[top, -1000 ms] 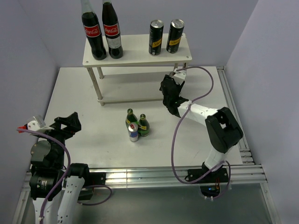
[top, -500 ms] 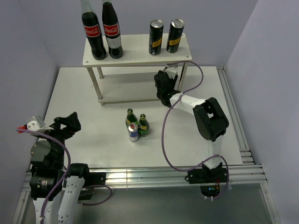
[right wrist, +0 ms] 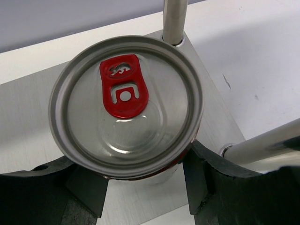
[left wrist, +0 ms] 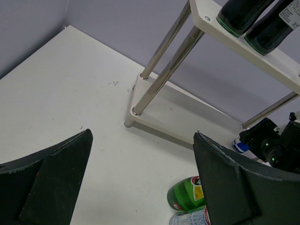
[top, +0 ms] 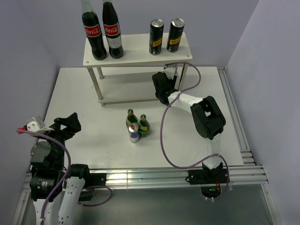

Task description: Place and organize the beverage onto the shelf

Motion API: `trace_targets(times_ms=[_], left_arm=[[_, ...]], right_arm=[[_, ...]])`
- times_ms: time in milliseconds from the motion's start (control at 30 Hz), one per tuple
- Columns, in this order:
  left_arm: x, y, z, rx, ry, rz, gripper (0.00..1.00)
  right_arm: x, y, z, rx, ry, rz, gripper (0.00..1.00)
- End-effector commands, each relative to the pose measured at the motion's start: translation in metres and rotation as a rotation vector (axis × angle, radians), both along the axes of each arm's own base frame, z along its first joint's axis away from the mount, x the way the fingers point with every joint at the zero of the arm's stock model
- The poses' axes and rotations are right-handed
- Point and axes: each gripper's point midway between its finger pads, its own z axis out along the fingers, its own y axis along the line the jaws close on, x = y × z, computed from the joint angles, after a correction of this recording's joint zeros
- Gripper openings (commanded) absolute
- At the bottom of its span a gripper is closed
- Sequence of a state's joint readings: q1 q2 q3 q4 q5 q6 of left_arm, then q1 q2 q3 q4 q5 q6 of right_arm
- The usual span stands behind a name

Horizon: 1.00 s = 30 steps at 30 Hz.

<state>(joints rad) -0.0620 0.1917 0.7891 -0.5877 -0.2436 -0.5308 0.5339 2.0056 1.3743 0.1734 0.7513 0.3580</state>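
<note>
Right wrist: right pincer [right wrist: 140, 190] apparently grips red-tabbed can [right wrist: 125, 105] over the shelf [right wrist: 28, 117].

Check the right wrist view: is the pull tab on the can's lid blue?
No, the pull tab on the silver lid of the can is plainly red.

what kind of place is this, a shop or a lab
Most likely a robotics lab cell: left arm and right arm bolted to an aluminium rail, blank walls boxing in a white table, a small shelf.
</note>
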Motion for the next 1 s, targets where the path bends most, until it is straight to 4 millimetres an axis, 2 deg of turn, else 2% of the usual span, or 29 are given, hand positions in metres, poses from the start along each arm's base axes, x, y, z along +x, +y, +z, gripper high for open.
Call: trace_targets(times_ms=[0, 33, 67, 133, 167, 267, 367, 500, 533, 633, 733, 767, 900, 933, 967], left_arm=[[-0.002, 0.002, 0.009, 0.019, -0.04, 0.008, 0.96], [-0.002, 0.002, 0.009, 0.017, -0.039, 0.008, 0.96], [-0.002, 0.002, 0.009, 0.017, -0.039, 0.008, 0.96], [-0.002, 0.002, 0.009, 0.017, -0.039, 0.008, 0.96], [-0.002, 0.002, 0.009, 0.017, -0.04, 0.008, 0.96], [-0.002, 0.002, 0.009, 0.017, -0.039, 0.008, 0.96], [-0.001, 0.002, 0.008, 0.019, -0.035, 0.008, 0.96], [-0.001, 0.002, 0.008, 0.017, -0.034, 0.009, 0.96], [-0.001, 0.003, 0.008, 0.017, -0.034, 0.011, 0.96], [-0.001, 0.003, 0.009, 0.017, -0.036, 0.014, 0.96], [-0.002, 0.003, 0.009, 0.016, -0.036, 0.015, 0.96], [-0.002, 0.004, 0.009, 0.016, -0.037, 0.017, 0.96], [-0.001, 0.004, 0.008, 0.016, -0.031, 0.017, 0.96], [-0.001, 0.004, 0.008, 0.016, -0.03, 0.018, 0.96], [-0.001, 0.004, 0.008, 0.014, -0.031, 0.018, 0.96]], right_arm=[[0.014, 0.001, 0.024, 0.01, -0.055, -0.02, 0.1], [0.014, 0.002, 0.023, 0.012, -0.051, -0.015, 0.21], [0.013, 0.002, 0.021, 0.012, -0.046, -0.01, 0.46], [0.011, 0.002, 0.019, 0.019, -0.044, -0.009, 0.64], [0.01, 0.001, 0.016, 0.02, -0.038, -0.011, 0.78], [0.007, 0.0, 0.013, 0.02, -0.029, -0.017, 0.86], [0.004, -0.002, 0.013, 0.024, -0.023, -0.016, 0.88], [-0.005, -0.004, 0.023, 0.041, -0.036, -0.014, 0.9], [-0.01, -0.006, 0.021, 0.039, -0.029, -0.013, 0.9], [-0.019, -0.005, 0.034, 0.068, -0.054, 0.006, 0.93], [-0.034, 0.003, 0.04, 0.078, -0.066, 0.056, 0.96], [-0.04, 0.004, 0.034, 0.074, -0.054, 0.076, 1.0], [-0.054, 0.011, 0.038, 0.095, -0.047, 0.154, 1.0], [-0.059, 0.01, 0.032, 0.093, -0.024, 0.168, 1.0], [-0.064, 0.009, 0.04, 0.111, -0.036, 0.169, 1.0]])
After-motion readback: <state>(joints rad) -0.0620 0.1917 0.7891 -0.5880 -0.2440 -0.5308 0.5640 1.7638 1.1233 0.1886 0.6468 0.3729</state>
